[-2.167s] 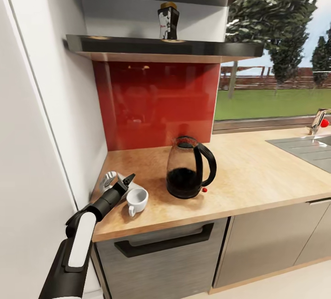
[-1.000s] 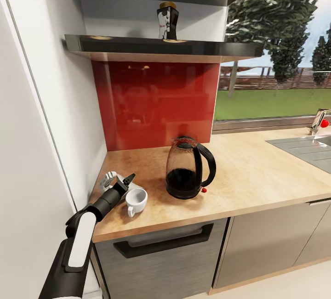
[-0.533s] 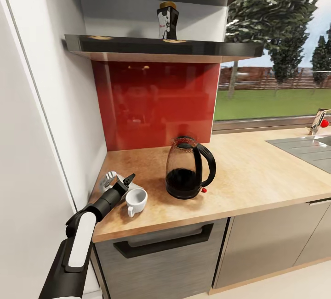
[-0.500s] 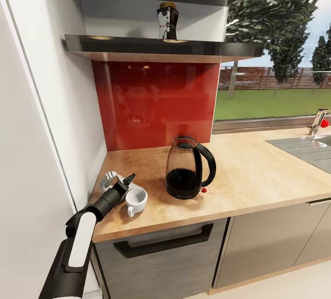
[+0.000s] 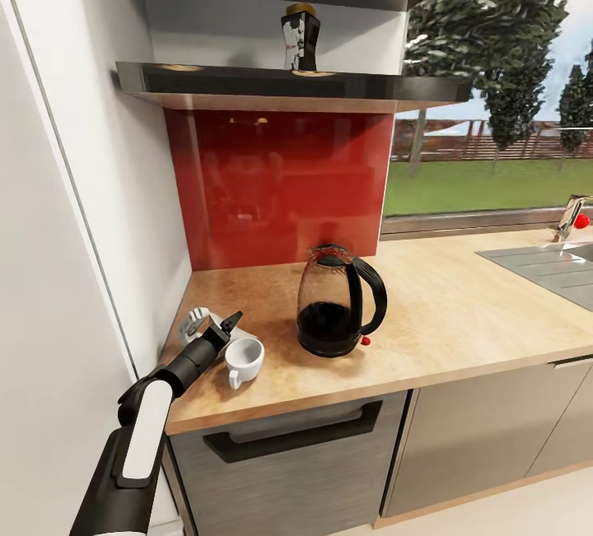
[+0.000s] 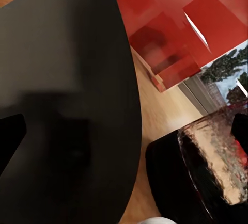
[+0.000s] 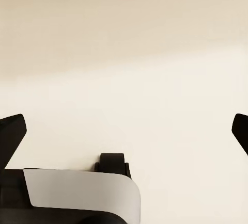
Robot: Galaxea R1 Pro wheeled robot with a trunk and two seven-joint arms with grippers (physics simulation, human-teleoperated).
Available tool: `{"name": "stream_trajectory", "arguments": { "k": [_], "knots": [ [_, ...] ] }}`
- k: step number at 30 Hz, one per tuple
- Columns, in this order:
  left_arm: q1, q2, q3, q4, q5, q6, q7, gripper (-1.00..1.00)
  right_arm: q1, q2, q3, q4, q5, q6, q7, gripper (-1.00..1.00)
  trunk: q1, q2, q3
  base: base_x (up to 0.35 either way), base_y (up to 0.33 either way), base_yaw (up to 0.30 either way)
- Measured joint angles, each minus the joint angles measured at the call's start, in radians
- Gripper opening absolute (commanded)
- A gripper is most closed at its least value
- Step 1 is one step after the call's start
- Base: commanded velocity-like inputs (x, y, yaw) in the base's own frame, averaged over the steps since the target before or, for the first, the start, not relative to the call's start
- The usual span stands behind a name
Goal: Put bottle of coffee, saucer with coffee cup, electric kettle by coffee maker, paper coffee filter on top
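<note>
**Cup and kettle on the counter, coffee bottle up on the shelf**

Coffee cup (image 5: 245, 359) sits upright on the kitchen countertop (image 5: 461, 305), near the front edge at the corner by the white wall, its handle turned toward the front. The left gripper (image 5: 222, 326) is just behind and beside the cup's rim, at the end of the black-and-white left arm (image 5: 144, 437) reaching in from below. Its fingers are spread wide apart, but whether they touch the cup I cannot tell. A pale curved piece (image 5: 193, 322) lies just beyond the gripper, too hidden to identify.

The electric kettle (image 5: 339, 311) stands upright a little further along the countertop, handle and red switch facing the sink (image 5: 548, 266). In the left wrist view its dark glass body (image 6: 206, 177) is close by, in front of the red backsplash (image 5: 280, 186).

The bottle of coffee (image 5: 301, 38) stands on the dark shelf (image 5: 288, 83) above the backsplash.

In the right wrist view, the right gripper (image 7: 124, 131) has its two dark fingertips (image 7: 11, 133) spread wide apart, empty, facing a plain pale surface.
</note>
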Motion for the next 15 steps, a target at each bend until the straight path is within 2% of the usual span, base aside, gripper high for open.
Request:
{"name": "stream_trajectory", "arguments": {
  "k": [4, 6, 15],
  "knots": [
    [0.0, 0.0, 0.0, 0.0, 0.0, 0.0, 0.0, -1.0, 0.0, 0.0, 0.0, 0.0, 0.0, 0.0, 0.0, 1.0, 0.0, 0.0, 0.0, 0.0, 0.0, 0.0],
    [0.0, 0.0, 0.0, -0.001, 0.017, 0.0, 0.0, -1.0, 0.0, 0.0, 0.0, 0.0, 0.0, 0.0, 0.0, 1.0, 0.0, 0.0, 0.0, 0.0, 0.0, 0.0],
    [0.0, 0.0, 0.001, -0.001, 0.019, 0.0, -0.001, -1.0, 0.0, 0.0, 0.0, 0.0, 0.0, 0.0, 0.0, 1.0, 0.0, 0.0, 0.0, 0.0, 0.0, 0.0]
  ]
}}
